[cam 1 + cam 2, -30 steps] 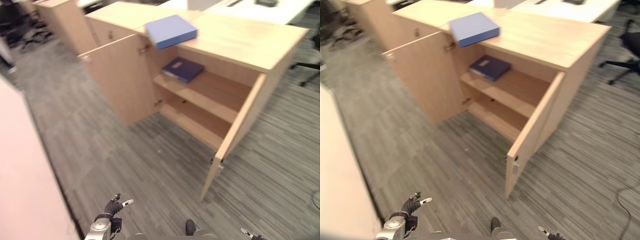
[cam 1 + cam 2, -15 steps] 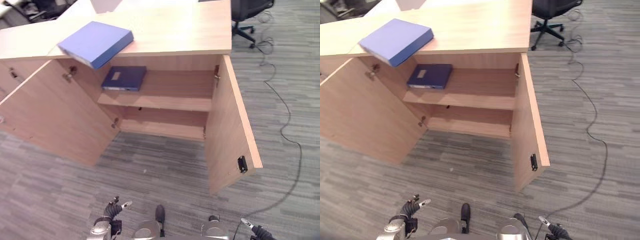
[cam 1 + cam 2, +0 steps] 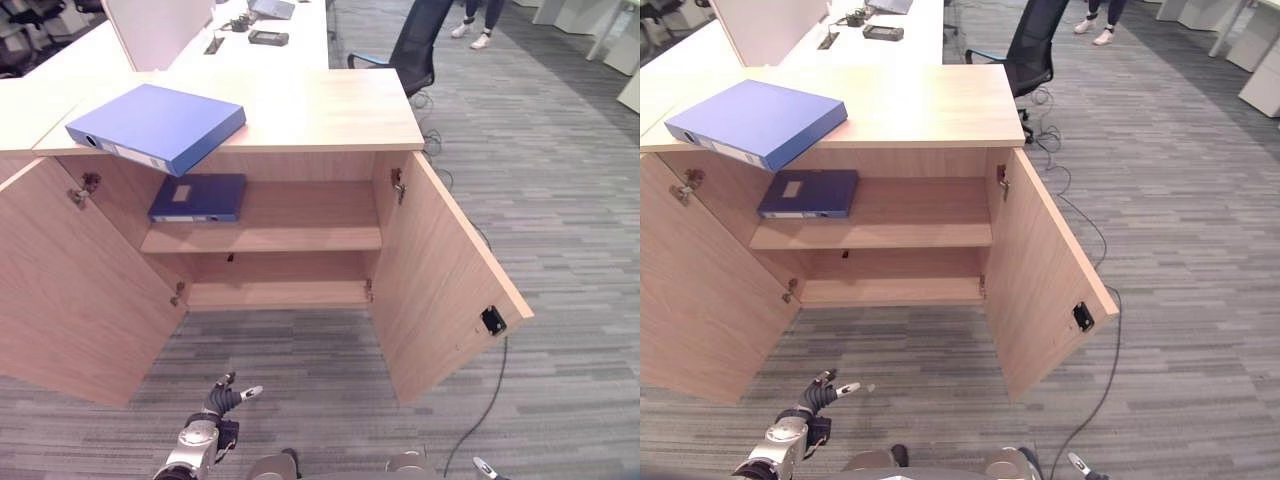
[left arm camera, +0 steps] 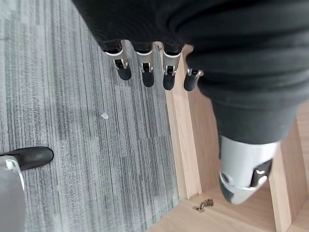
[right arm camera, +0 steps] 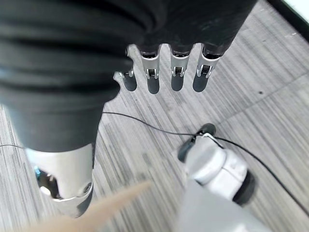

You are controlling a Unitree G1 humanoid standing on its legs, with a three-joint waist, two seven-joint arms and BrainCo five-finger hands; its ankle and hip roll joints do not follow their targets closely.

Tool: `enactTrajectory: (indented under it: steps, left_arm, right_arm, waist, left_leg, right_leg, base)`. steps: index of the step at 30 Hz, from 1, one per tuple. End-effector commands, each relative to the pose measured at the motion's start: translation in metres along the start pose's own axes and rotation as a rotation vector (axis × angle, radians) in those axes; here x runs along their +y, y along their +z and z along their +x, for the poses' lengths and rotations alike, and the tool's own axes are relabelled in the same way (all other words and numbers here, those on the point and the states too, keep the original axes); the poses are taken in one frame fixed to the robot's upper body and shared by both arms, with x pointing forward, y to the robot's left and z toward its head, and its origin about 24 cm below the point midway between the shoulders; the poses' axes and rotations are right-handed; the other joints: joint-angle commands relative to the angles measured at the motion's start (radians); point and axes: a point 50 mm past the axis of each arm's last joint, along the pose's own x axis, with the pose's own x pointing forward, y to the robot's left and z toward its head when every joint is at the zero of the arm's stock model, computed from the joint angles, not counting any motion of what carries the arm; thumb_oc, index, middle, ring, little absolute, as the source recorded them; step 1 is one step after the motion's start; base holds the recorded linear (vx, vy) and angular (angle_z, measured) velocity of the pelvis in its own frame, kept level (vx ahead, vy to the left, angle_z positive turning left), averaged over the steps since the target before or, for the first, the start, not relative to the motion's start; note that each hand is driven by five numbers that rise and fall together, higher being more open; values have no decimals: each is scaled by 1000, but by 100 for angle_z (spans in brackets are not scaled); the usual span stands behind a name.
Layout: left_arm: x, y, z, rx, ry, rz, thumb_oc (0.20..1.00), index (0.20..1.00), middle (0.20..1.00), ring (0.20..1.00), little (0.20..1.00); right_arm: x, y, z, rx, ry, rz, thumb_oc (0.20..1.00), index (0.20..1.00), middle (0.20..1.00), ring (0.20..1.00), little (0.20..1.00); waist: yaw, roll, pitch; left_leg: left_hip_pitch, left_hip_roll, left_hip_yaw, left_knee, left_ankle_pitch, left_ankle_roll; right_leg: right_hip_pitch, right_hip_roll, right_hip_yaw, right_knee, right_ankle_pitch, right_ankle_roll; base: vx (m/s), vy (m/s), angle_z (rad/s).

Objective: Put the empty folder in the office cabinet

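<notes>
Underfoot, grey striped carpet (image 3: pixel 560 200) runs through an office, with a black swivel chair (image 3: pixel 415 45) behind the cabinet and a person's legs (image 3: pixel 480 18) at the far end of the aisle. Beyond the cabinet top (image 3: pixel 320 110) lies a white desk (image 3: pixel 270 40) carrying small dark devices. The light wooden office cabinet (image 3: pixel 275 215) stands with both doors swung wide: the left door (image 3: pixel 70 290) and the right door (image 3: pixel 440 290), the latter with a small black latch near its edge. Inside are an upper shelf (image 3: pixel 300 225) and a lower shelf (image 3: pixel 280 293). A dark blue folder (image 3: pixel 198 197) lies flat at the left end of the upper shelf. The light blue folder (image 3: pixel 155 125) rests on the cabinet top at its left front, one corner overhanging the edge directly above the dark one. The left hand (image 3: pixel 222 398) hangs well above the floor before the left door, well apart from both folders, its fingers (image 4: pixel 147 72) straight and relaxed, holding nothing. The right hand (image 5: pixel 164 72) hangs over the carpet likewise, fingers extended and empty.
</notes>
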Motion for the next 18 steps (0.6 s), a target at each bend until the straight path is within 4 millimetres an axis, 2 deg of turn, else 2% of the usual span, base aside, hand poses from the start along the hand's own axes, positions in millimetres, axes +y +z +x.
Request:
enactTrajectory:
  steps: [1,2,3,4,5,6,7,8,9,10,11,12,13,14,15,16,17,18]
  left_arm:
    - [16,4,-3,-47,39,52,1000,1000,1000,1000,1000]
    - [14,-1,-4,-31,31,55,1000,1000,1000,1000,1000]
    - [12,-5,-5,-16,32,30,1000,1000,1000,1000,1000]
    - [12,-6,-5,-15,32,29,1000,1000,1000,1000,1000]
    - [12,-8,-6,-5,34,22,1000,1000,1000,1000,1000]
    - [12,-10,-6,5,37,11,1000,1000,1000,1000,1000]
    - [5,-15,-7,21,17,9,1000,1000,1000,1000,1000]
    - [2,-18,-8,30,10,16,1000,1000,1000,1000,1000]
    - [2,-18,-8,30,10,16,1000,1000,1000,1000,1000]
    - [1,-16,-7,21,9,7,1000,1000,1000,1000,1000]
    - [0,-14,-6,18,4,-3,1000,1000,1000,1000,1000]
    - [-5,-11,-6,6,-3,-27,1000,1000,1000,1000,1000]
    - [-5,-11,-6,6,-3,-27,1000,1000,1000,1000,1000]
    - [-6,-9,-5,-3,-5,-40,1000,1000,1000,1000,1000]
    - [-7,-5,-4,-15,-1,-41,1000,1000,1000,1000,1000]
    - [-7,-5,-4,-15,-1,-41,1000,1000,1000,1000,1000]
    - [-6,-4,-4,-20,8,-41,1000,1000,1000,1000,1000]
    - [-6,-4,-4,-23,7,-44,1000,1000,1000,1000,1000]
  right_arm:
    - [-6,21,1,-72,0,-40,1000,1000,1000,1000,1000]
    - [-2,22,1,-76,13,-56,1000,1000,1000,1000,1000]
    - [2,25,1,-92,28,-51,1000,1000,1000,1000,1000]
    - [2,25,1,-92,28,-51,1000,1000,1000,1000,1000]
    - [1,24,1,-94,25,-44,1000,1000,1000,1000,1000]
    - [1,23,1,-88,22,-44,1000,1000,1000,1000,1000]
    - [0,17,1,-75,20,-81,1000,1000,1000,1000,1000]
    - [-3,15,1,-72,17,-84,1000,1000,1000,1000,1000]
    - [-3,15,1,-72,18,-84,1000,1000,1000,1000,1000]
    - [-3,16,1,-73,17,-86,1000,1000,1000,1000,1000]
    - [-7,16,1,-70,6,-93,1000,1000,1000,1000,1000]
    - [-13,18,1,-77,-10,-101,1000,1000,1000,1000,1000]
    - [-13,18,1,-77,-10,-101,1000,1000,1000,1000,1000]
    - [-15,18,1,-74,-14,-103,1000,1000,1000,1000,1000]
    - [-19,23,1,-78,-32,-100,1000,1000,1000,1000,1000]
    - [-19,23,1,-78,-32,-100,1000,1000,1000,1000,1000]
    - [-20,24,1,-77,-39,-95,1000,1000,1000,1000,1000]
    - [-21,23,1,-73,-42,-92,1000,1000,1000,1000,1000]
  waist:
    - [23,54,16]
    - [24,55,22]
    - [25,49,25]
    - [25,49,28]
    - [30,37,31]
    - [41,28,32]
    - [57,15,10]
    - [50,12,10]
    - [51,12,8]
    - [54,11,12]
    - [59,9,16]
    - [49,6,27]
    - [48,7,27]
    - [48,10,35]
    - [42,11,50]
    - [42,11,51]
    - [38,13,48]
    - [38,15,50]
  left_leg:
    - [69,103,-7,-193,75,-59]
    - [89,84,3,-197,69,-42]
    - [99,45,13,-202,69,-23]
    - [106,46,15,-203,65,-23]
    - [108,23,20,-205,60,-21]
    - [111,8,28,-203,55,-23]
    - [94,-5,47,-187,48,-30]
    - [87,-4,53,-154,35,-33]
    - [83,-3,54,-152,37,-33]
    - [64,-5,63,-118,34,-41]
    - [47,-8,80,-81,29,-54]
    - [-10,10,112,31,21,-88]
    - [-15,12,110,40,17,-89]
    - [-43,23,105,96,38,-107]
    - [-89,104,127,158,108,-144]
    - [-89,104,127,159,108,-144]
    - [-87,169,152,126,135,-139]
    - [-67,202,173,95,146,-136]
  right_leg:
    - [-6,4,-157,112,-141,23]
    - [-22,66,-193,141,-184,11]
    - [-58,192,-233,104,-198,0]
    - [-54,192,-232,107,-204,1]
    - [-39,218,-274,49,-210,-11]
    - [-21,196,-357,1,-213,-35]
    - [50,164,-445,-110,-239,-85]
    - [74,199,-371,-137,-260,-98]
    - [71,200,-371,-141,-254,-99]
    - [75,212,-328,-163,-240,-96]
    - [83,196,-337,-178,-228,-104]
    - [118,170,-347,-209,-232,-119]
    - [119,171,-349,-210,-232,-120]
    - [137,179,-334,-225,-236,-129]
    - [163,163,-342,-243,-241,-132]
    - [164,163,-342,-243,-241,-132]
    - [167,147,-353,-241,-245,-126]
    - [175,143,-355,-241,-251,-125]
  base:
    - [-21,409,-53]
    - [-7,445,-83]
    - [24,307,-86]
    - [23,215,-67]
    - [7,92,-7]
    - [0,89,26]
    - [8,27,22]
    - [12,-15,15]
    - [-6,0,8]
    - [-45,26,13]
    - [-110,57,15]
    - [-100,44,-1]
    - [-94,37,9]
    - [-66,84,25]
    - [-64,85,33]
    - [-38,171,16]
    - [14,134,6]
    - [49,278,27]
